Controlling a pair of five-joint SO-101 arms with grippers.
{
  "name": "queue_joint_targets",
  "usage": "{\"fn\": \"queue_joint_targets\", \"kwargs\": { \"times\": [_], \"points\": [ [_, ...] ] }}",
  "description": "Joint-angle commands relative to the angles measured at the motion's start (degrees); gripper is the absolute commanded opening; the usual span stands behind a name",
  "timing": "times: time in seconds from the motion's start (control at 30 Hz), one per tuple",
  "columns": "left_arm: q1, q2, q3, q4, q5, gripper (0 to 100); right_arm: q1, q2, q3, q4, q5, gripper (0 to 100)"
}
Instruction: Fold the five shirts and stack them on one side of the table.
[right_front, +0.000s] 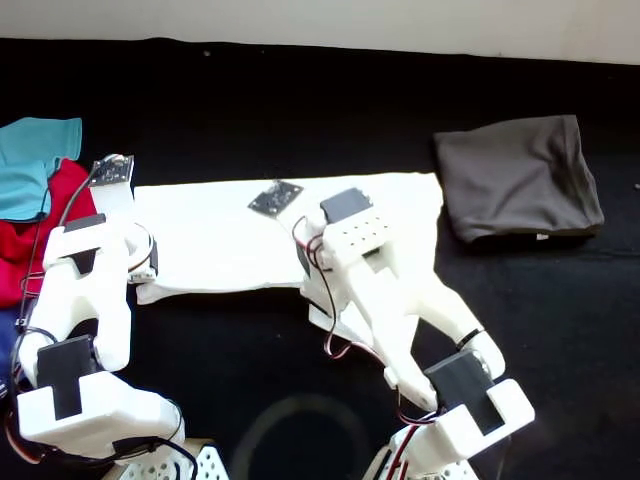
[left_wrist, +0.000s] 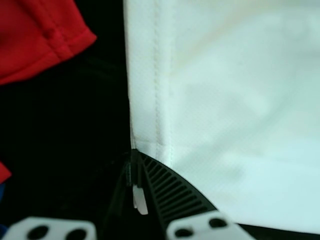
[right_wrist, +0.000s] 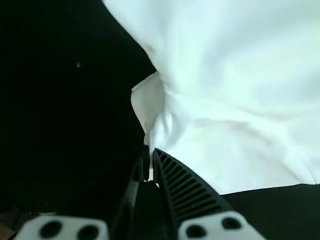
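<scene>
Your left gripper (left_wrist: 136, 165) is pressed together on the hem corner of the white shirt (right_front: 220, 235), which lies flat across the middle of the table (right_front: 300, 100). Your right gripper (right_wrist: 149, 160) pinches a fold at that shirt's near edge. 1 folded grey shirt (right_front: 520, 178) lies toward the right edge. The red shirt (right_front: 20, 245) and teal shirt (right_front: 35, 160) lie bunched at the left edge, cut off there. Both arms hide part of the white shirt.
</scene>
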Motion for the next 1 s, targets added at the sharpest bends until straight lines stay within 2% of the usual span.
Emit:
{"fn": "queue_joint_targets", "kwargs": {
  "times": [0.0, 0.07, 0.13, 0.3, 0.37, 0.4, 0.47, 0.67, 0.77, 0.87, 0.97],
  "points": [
    [0.3, 0.4, -0.9, -0.9, -0.3, 1, -0.3, -3.0, 1.9, -3.1, -4.0, 8.1],
    [0.3, 0.4, -0.9, -0.9, -0.3, 1, -0.3, -3.4, 0.3, -3.0, -4.8, 13.4],
    [0.3, 0.4, -0.9, -0.9, -0.3, 1, -0.2, -5.2, -1.7, -3.1, -5.0, 14.0],
    [0.3, 0.4, -0.9, -0.9, -0.3, 1, 6.2, -10.8, -3.2, -3.6, -5.0, 8.8],
    [0.3, 0.4, -0.9, -0.9, -0.3, 1, 10.3, -10.9, -2.8, -3.6, -5.0, 3.0],
    [0.3, 0.4, -0.9, -0.9, -0.3, 1, 12.4, -10.1, -1.7, -3.8, -5.0, 0.2],
    [0.3, 0.4, -0.9, -0.9, -0.3, 1, 16.1, -7.3, 1.5, -7.1, -4.7, 1.4],
    [0.3, 0.4, -0.9, -0.9, -0.3, 1, 26.5, 4.8, 8.2, -23.7, -4.7, 0.7],
    [0.3, 0.4, -0.9, -0.9, -0.3, 1, 31.2, 9.2, 7.7, -25.9, -4.2, 0.7],
    [0.0, 0.4, -1.3, -0.9, -0.4, 1, 35.5, 12.0, 5.6, -26.1, -0.5, 0.7],
    [-1.5, -0.1, -1.7, -1.1, -0.4, 1, 37.6, 12.4, 3.4, -24.8, 0.7, 0.7]
  ]
}}
